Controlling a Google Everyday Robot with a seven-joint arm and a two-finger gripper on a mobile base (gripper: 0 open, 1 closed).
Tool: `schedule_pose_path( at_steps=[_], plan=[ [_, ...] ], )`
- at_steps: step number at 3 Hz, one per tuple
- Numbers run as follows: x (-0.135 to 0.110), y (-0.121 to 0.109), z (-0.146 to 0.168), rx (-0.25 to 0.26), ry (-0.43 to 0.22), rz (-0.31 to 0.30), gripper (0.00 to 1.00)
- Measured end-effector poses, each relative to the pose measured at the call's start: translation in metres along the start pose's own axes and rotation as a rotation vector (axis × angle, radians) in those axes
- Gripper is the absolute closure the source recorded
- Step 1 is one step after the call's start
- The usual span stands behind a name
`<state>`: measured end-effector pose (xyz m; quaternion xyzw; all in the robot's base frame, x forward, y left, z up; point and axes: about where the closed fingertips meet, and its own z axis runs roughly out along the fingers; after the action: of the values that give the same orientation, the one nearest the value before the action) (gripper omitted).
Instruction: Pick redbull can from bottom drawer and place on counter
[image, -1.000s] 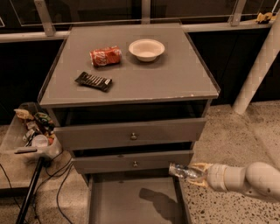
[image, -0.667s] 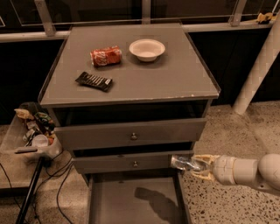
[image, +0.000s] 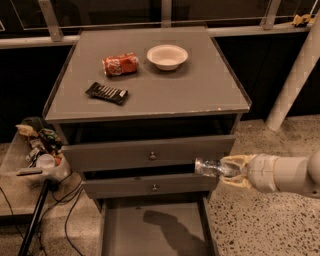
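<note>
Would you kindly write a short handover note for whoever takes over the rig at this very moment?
Gripper: shut on the redbull can, held sideways in the air by the right end of the middle drawer.
Bottom drawer: pulled open; nothing shows on the visible floor.
Counter: holds a red soda can, a white bowl and a dark snack bar.
Done: can is out of the drawer.
Left: raise it above the counter, set it down, release.

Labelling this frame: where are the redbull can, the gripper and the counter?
gripper (image: 227, 170): camera view, between its fingertips, by the middle drawer's (image: 125, 187) right end.
redbull can (image: 206, 167): camera view, protruding silvery end.
counter (image: 195, 95): camera view, bare part of the top.
</note>
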<state>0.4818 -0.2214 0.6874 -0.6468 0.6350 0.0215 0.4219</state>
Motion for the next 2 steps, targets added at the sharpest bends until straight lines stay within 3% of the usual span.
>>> schedule_pose_path(
  at_steps=[1,2],
  plan=[
    [-0.0530,-0.0299,-0.0380,0.026,0.019,-0.086,1.00],
    [-0.0530,-0.0300,-0.0380,0.026,0.019,-0.087,1.00]
  ],
)
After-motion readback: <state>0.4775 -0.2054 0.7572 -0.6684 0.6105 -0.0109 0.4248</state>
